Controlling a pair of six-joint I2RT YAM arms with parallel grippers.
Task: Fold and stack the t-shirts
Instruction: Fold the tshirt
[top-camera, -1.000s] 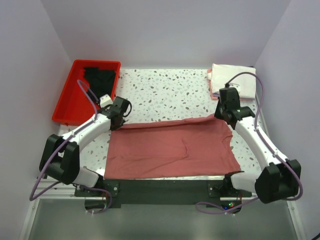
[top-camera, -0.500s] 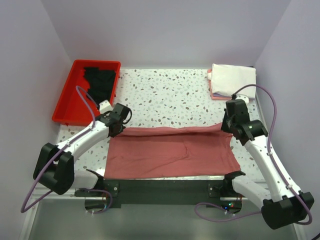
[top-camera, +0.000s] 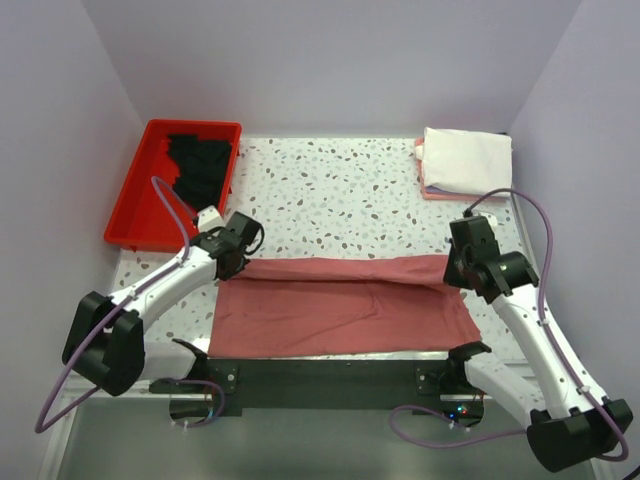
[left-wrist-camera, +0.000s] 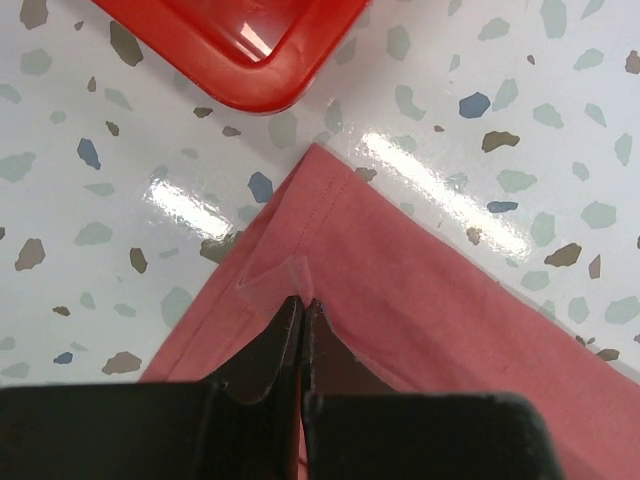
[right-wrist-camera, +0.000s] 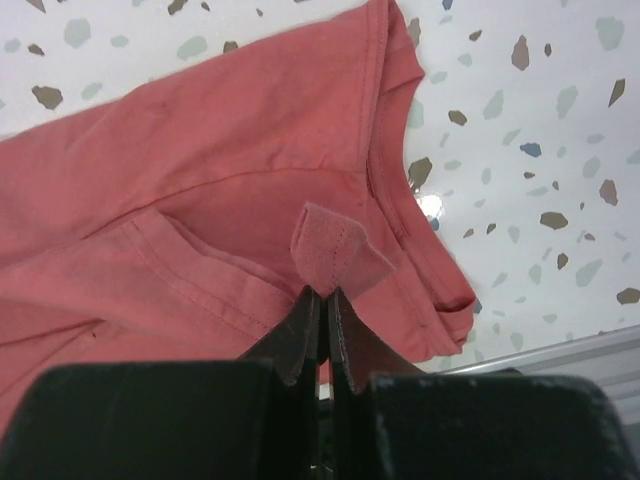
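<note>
Your left pincer (left-wrist-camera: 302, 302) is clamped tight on a fold of the dusty-rose t-shirt (top-camera: 340, 305) at its far left corner, close to the near corner of the red tray (top-camera: 128, 225). Your right pincer (right-wrist-camera: 322, 293) is pinched on the same shirt at the far right corner, with a small tab of hem standing up between its jaws. The shirt lies across the near part of the speckled counter (top-camera: 340, 195), and a long band along its far edge is folded over the rest, running between the two pincers. Black t-shirts (top-camera: 200, 160) sit in the tray at the far left. At the far right corner, a folded white t-shirt (top-camera: 468, 158) rests on top of a pinkish one (top-camera: 440, 193).
</note>
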